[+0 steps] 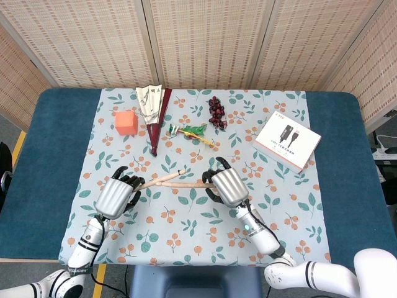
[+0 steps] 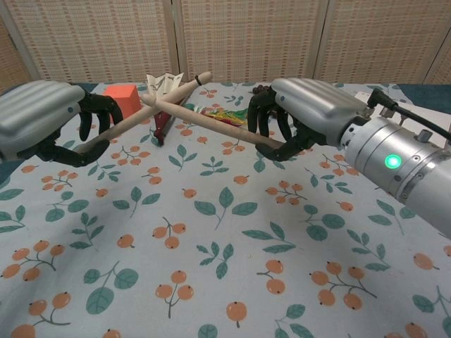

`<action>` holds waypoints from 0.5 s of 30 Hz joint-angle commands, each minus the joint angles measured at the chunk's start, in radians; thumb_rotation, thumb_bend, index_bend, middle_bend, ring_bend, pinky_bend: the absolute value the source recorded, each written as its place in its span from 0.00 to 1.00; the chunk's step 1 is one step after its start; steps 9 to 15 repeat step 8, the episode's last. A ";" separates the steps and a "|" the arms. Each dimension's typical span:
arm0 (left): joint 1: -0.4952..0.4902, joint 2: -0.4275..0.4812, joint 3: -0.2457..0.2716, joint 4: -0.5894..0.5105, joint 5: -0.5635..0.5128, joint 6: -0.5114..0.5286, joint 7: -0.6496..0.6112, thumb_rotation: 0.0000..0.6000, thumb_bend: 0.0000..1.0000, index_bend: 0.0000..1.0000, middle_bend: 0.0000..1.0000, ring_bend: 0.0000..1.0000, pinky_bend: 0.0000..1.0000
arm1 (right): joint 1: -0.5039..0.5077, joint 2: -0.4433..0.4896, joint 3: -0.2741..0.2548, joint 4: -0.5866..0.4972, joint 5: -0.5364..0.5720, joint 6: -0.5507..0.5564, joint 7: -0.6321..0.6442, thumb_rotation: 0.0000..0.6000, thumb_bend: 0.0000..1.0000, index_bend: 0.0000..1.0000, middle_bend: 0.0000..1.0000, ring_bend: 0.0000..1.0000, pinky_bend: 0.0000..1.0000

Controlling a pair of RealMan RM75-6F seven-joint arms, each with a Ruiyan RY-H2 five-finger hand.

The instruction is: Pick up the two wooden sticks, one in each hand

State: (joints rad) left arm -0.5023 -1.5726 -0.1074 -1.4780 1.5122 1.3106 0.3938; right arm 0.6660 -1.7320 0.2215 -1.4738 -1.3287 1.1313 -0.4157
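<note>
Left hand (image 1: 116,196) grips one wooden stick, the left stick (image 2: 158,105), with its dark fingers (image 2: 95,113) curled around the lower end; the shaft rises toward 2 o'clock in the chest view, clear of the cloth. Right hand (image 1: 228,187) grips the right stick (image 2: 208,122), fingers (image 2: 264,116) wrapped about its near end, the shaft running toward 10 o'clock. The two sticks cross near their far ends above the middle of the desk (image 1: 56,143); contact at the crossing cannot be confirmed. In the head view both hands sit at the 6 o'clock side of the patterned cloth (image 1: 205,230), left hand at 8 o'clock, right hand just right of centre, with the sticks between them. Other items on the cloth: orange cube (image 1: 126,121) at 10 o'clock, folded fan (image 1: 155,112) just beside it at 11 o'clock, a small green and yellow feathered item (image 1: 192,131) near centre, a dark bunch of grapes (image 1: 216,111) at 12 o'clock, a white box (image 1: 286,140) at 2 o'clock. Green light (image 2: 387,161) lit on the right wrist
</note>
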 commanded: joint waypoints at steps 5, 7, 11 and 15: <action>0.006 0.011 0.010 -0.022 0.008 0.003 0.016 1.00 0.65 0.82 0.88 0.56 0.23 | 0.003 -0.001 -0.005 0.003 0.008 -0.003 0.002 1.00 0.34 1.00 0.87 0.63 0.16; 0.007 0.012 0.010 -0.021 0.008 0.003 0.015 1.00 0.65 0.82 0.88 0.56 0.23 | 0.003 0.000 -0.007 0.004 0.006 0.000 0.004 1.00 0.34 1.00 0.87 0.63 0.16; 0.007 0.012 0.011 -0.020 0.008 0.003 0.014 1.00 0.65 0.82 0.88 0.56 0.23 | 0.002 0.001 -0.007 0.004 0.006 0.002 0.005 1.00 0.34 1.00 0.87 0.63 0.16; 0.007 0.012 0.011 -0.020 0.008 0.003 0.014 1.00 0.65 0.82 0.88 0.56 0.23 | 0.002 0.001 -0.007 0.004 0.006 0.002 0.005 1.00 0.34 1.00 0.87 0.63 0.16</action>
